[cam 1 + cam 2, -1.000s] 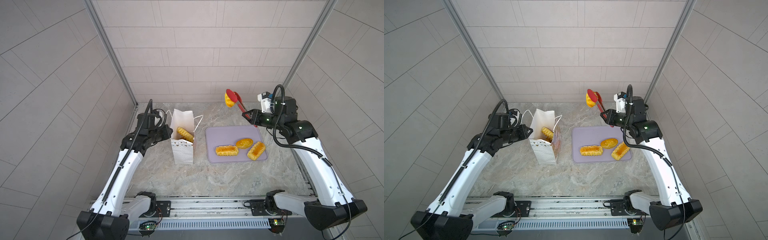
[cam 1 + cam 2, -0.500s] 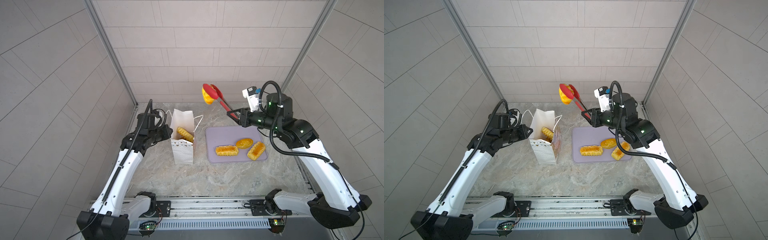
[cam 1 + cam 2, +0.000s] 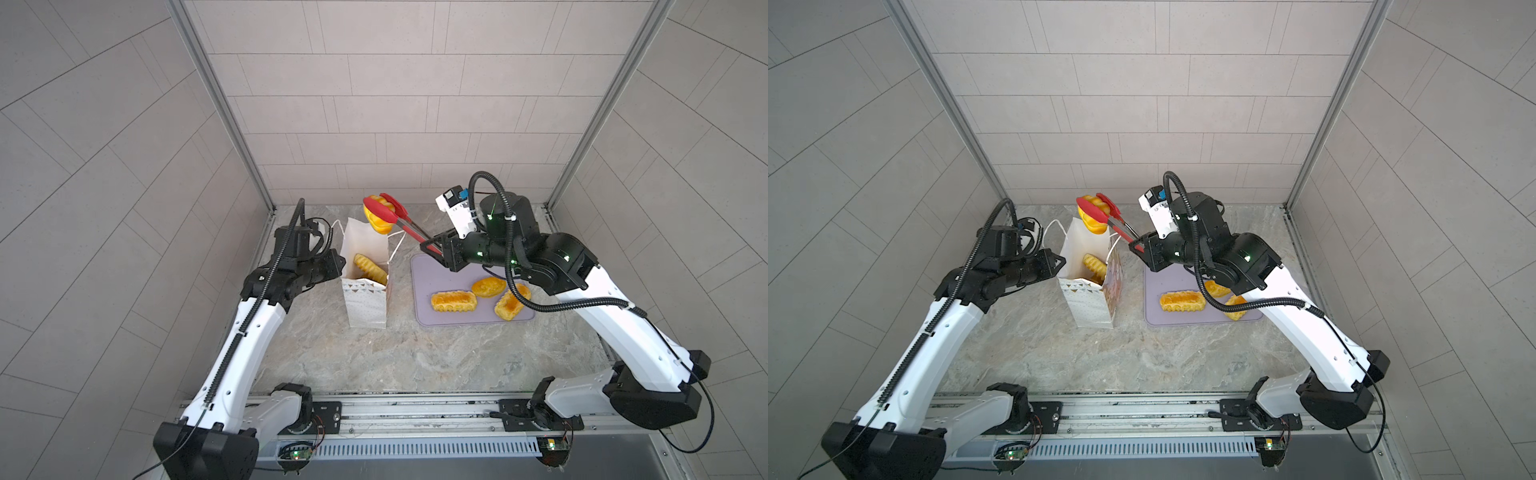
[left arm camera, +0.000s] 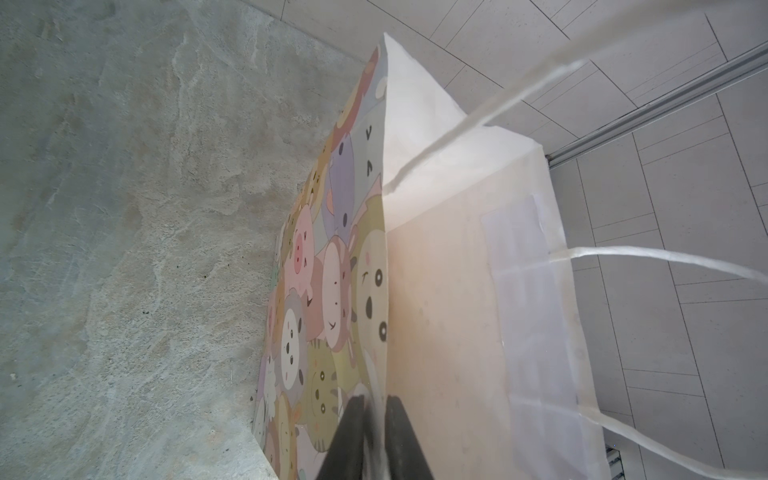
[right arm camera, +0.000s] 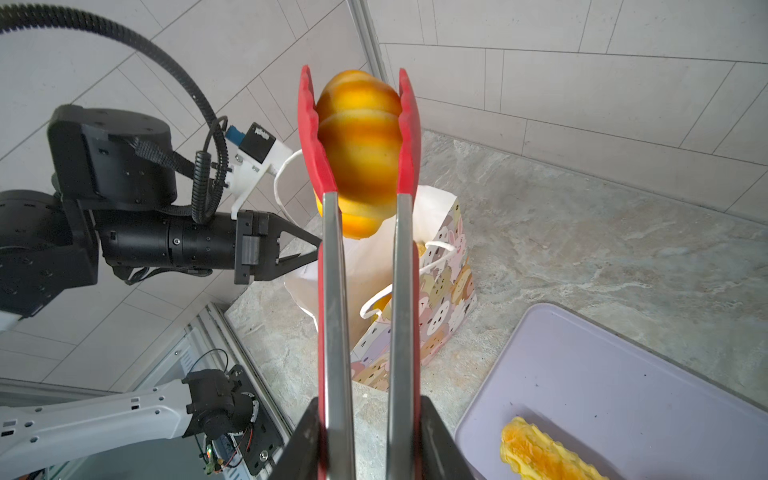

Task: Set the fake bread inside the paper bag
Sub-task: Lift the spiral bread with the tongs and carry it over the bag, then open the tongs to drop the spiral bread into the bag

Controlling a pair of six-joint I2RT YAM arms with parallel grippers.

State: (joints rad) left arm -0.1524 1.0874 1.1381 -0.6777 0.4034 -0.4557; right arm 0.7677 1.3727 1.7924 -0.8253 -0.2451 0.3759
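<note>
The white paper bag (image 3: 365, 301) (image 3: 1092, 305) stands open left of the tray, with one ridged loaf (image 3: 369, 268) inside. My left gripper (image 3: 338, 264) (image 4: 374, 401) is shut on the bag's (image 4: 449, 291) left rim. My right gripper (image 3: 436, 249) (image 5: 365, 405) is shut on red tongs (image 3: 399, 222) (image 5: 332, 291). The tongs pinch a round glossy bun (image 3: 380, 224) (image 3: 1094, 226) (image 5: 359, 141) in the air above the bag's far rim. More fake bread, two long loaves (image 3: 453, 301) (image 3: 511, 305) and a bun (image 3: 488, 286), lies on the tray.
The flat lilac tray (image 3: 432, 270) (image 5: 602, 395) lies right of the bag, under my right arm. The bag's cord handles (image 4: 665, 259) hang loose at both rims. Tiled walls close in the back and both sides of the marble tabletop (image 3: 374, 357).
My right arm has swung the tongs and the bun leftward from over the tray's far side to above the bag. My left gripper and the bag have not moved.
</note>
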